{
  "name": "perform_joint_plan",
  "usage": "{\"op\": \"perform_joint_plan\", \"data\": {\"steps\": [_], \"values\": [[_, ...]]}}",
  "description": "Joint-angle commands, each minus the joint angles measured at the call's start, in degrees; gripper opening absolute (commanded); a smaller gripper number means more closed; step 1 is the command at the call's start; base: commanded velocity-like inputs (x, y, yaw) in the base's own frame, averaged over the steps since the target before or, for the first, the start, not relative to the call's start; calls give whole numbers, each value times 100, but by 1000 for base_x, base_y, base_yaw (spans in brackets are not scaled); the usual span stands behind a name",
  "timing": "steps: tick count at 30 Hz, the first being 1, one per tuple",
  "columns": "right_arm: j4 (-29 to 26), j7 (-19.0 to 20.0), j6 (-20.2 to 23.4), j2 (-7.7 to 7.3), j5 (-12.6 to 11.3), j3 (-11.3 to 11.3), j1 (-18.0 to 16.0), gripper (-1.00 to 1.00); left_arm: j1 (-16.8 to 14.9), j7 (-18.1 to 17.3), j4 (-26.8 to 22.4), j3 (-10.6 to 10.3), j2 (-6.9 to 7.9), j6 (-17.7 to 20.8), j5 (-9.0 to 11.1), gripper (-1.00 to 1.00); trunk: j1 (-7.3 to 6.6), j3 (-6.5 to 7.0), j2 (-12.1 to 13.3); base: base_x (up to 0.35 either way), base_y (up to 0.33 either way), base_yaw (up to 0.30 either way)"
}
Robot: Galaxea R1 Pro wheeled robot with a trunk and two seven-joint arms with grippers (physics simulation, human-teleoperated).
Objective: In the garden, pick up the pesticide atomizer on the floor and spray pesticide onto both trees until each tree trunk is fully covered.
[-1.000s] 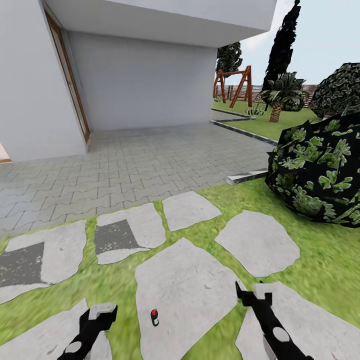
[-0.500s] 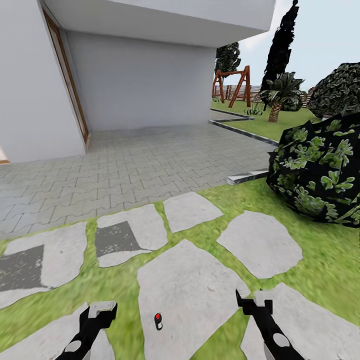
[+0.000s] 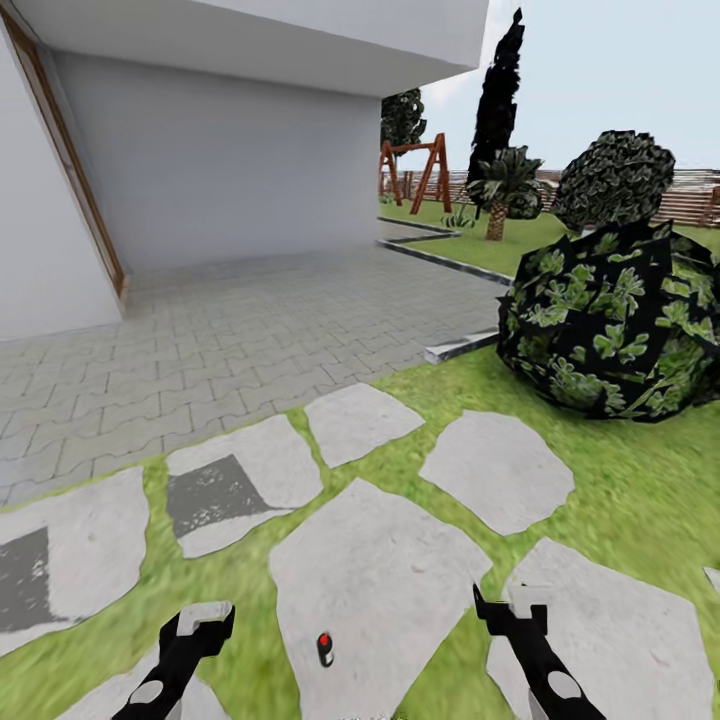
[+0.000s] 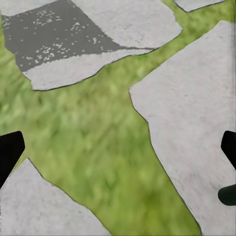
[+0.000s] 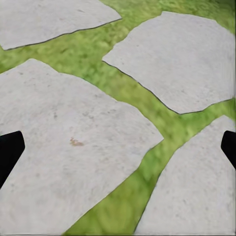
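Hovering over the stepping stones

Atomizer [image 3: 325,648] (small, red-topped) lies on a stone [image 3: 375,580] at 6 o'clock, between left gripper [image 3: 200,625] and right gripper [image 3: 510,615], both spread wide and empty. Bush [image 3: 610,320] at 2 o'clock.

Open ground ahead, bush blocks the right

You've got flat stepping stones [image 3: 375,575] and grass [image 3: 620,500] in front, nothing standing between the left gripper [image 3: 197,625] and right gripper [image 3: 505,612] but a small atomizer [image 3: 325,648] lying on the stone. Broad-leaved bush [image 3: 610,320] walls off your right; house wall [image 3: 220,160] closes the left beyond the paving [image 3: 250,340]
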Motion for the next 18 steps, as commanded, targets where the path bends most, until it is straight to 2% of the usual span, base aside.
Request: {"op": "perform_joint_plan", "data": {"steps": [1,7,18], "values": [[0,0,0,0,0,0,0,100,0,0,-1,1,0,-1,0,100,0,0,0,-71,307,-300],[0,-1,0,0,0,-1,1,100,0,0,-4,3,0,-3,0,100,0,0,0,-70,272,-300],[0,-10,0,0,0,-1,0,100,8,26,-5,32,8,-20,0,100,0,0,0,-7,29,-300]]}}
